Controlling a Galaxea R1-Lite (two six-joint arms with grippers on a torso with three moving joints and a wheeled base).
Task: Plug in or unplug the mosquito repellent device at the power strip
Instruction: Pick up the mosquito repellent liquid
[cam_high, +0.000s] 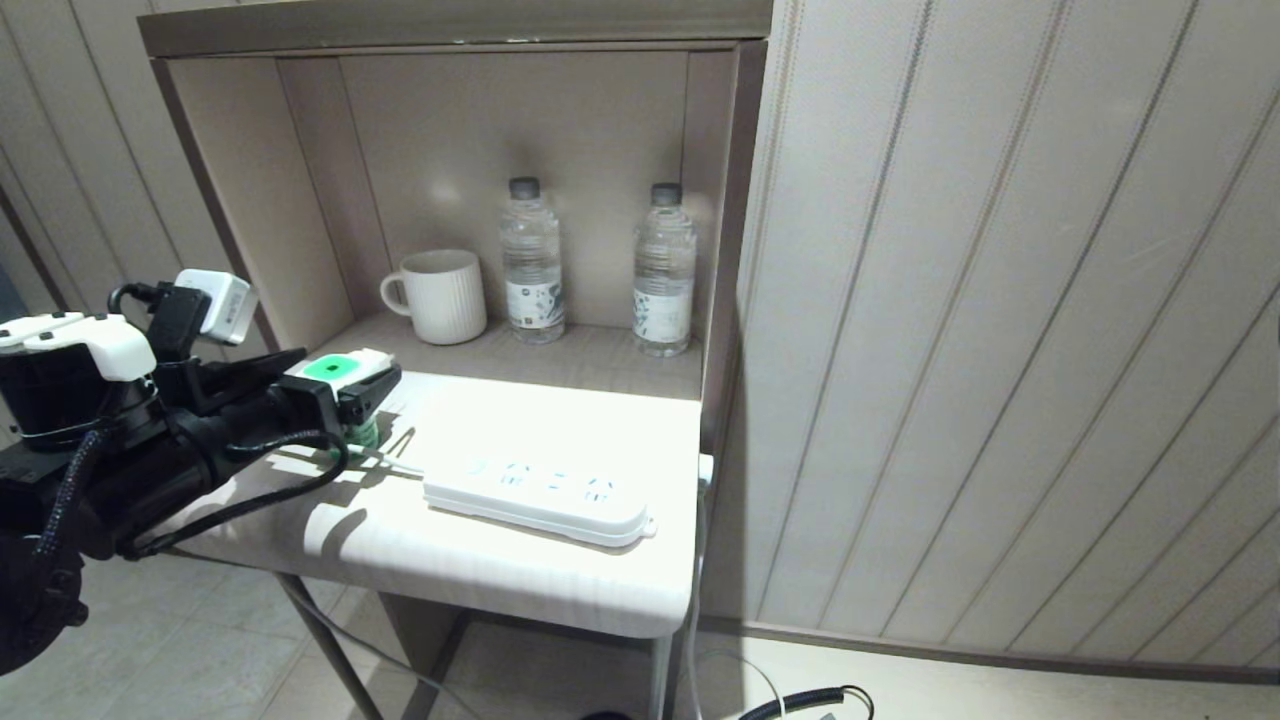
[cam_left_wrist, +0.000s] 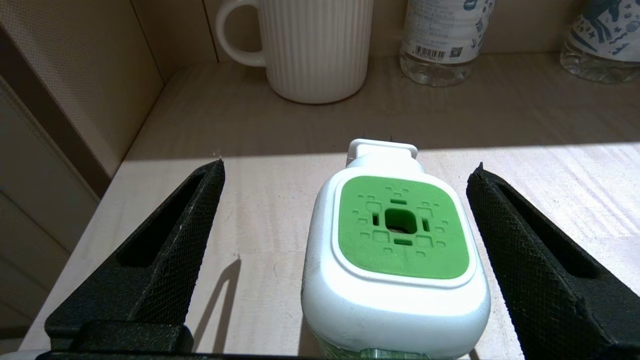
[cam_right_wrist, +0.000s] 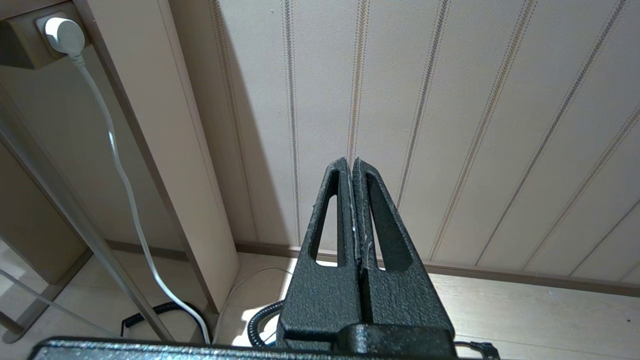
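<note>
The mosquito repellent device (cam_high: 342, 370), a white cap with a green square centre over a green bottle, stands upright on the left part of the white table (cam_high: 560, 590). It is apart from the power strip (cam_high: 540, 492), which lies flat to its right. My left gripper (cam_high: 350, 374) reaches in from the left and is open, one finger on each side of the cap. In the left wrist view the device (cam_left_wrist: 400, 235) sits between the black fingers (cam_left_wrist: 190, 235) with gaps on both sides, and its plug end points towards the mug. My right gripper (cam_right_wrist: 352, 162) is shut and empty, parked low by the wall.
A white ribbed mug (cam_high: 440, 295) and two clear water bottles (cam_high: 532, 260) (cam_high: 665, 270) stand at the back of the shelf alcove. The alcove's side wall (cam_high: 250, 200) is close to my left arm. A white cord (cam_right_wrist: 120, 170) runs from a wall plug (cam_right_wrist: 62, 32) down to the floor.
</note>
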